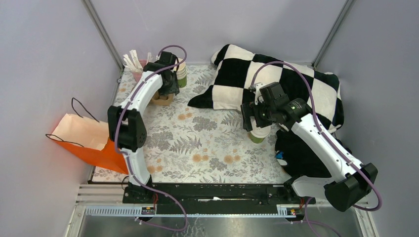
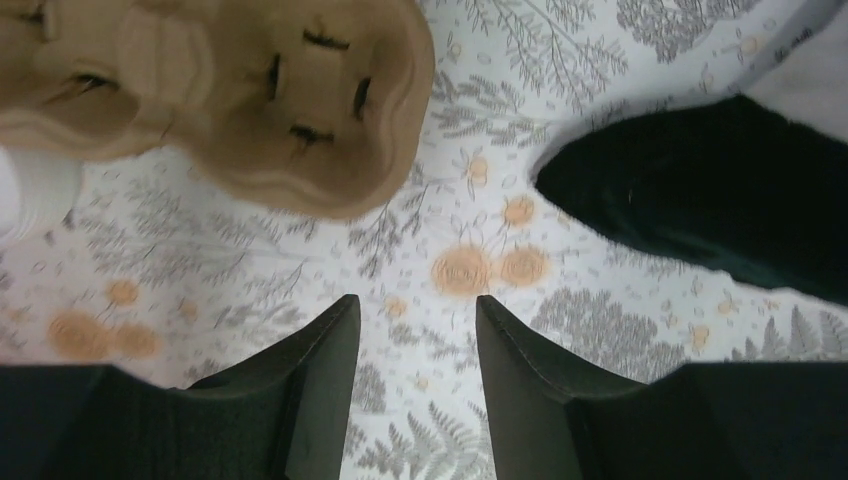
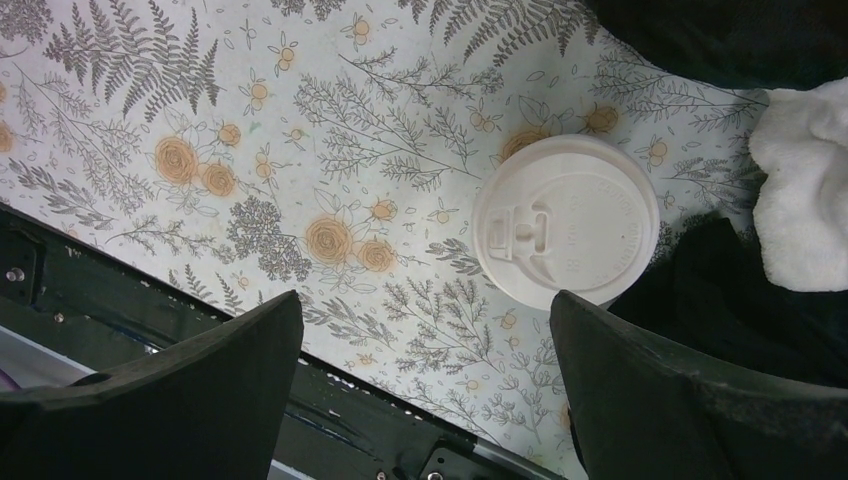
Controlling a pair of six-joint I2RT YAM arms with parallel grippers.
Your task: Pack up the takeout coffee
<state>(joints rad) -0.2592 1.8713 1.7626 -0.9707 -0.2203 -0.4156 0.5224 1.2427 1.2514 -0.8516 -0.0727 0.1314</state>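
The coffee cup [image 1: 256, 137] stands up straight in the right middle of the overhead view, just under the right gripper [image 3: 425, 310], whose fingers are wide apart around nothing.

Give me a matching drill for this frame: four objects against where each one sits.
Things:
1. takeout coffee
2. cardboard cup carrier
3. orange paper bag
4. checkered blanket

Places:
A. lying at the left edge of the table
B. far left, by the open left claw
C. bunched along the far right side
D. right of centre, below the open right claw

Pairs: 1-D, 2-B, 3-A, 4-C
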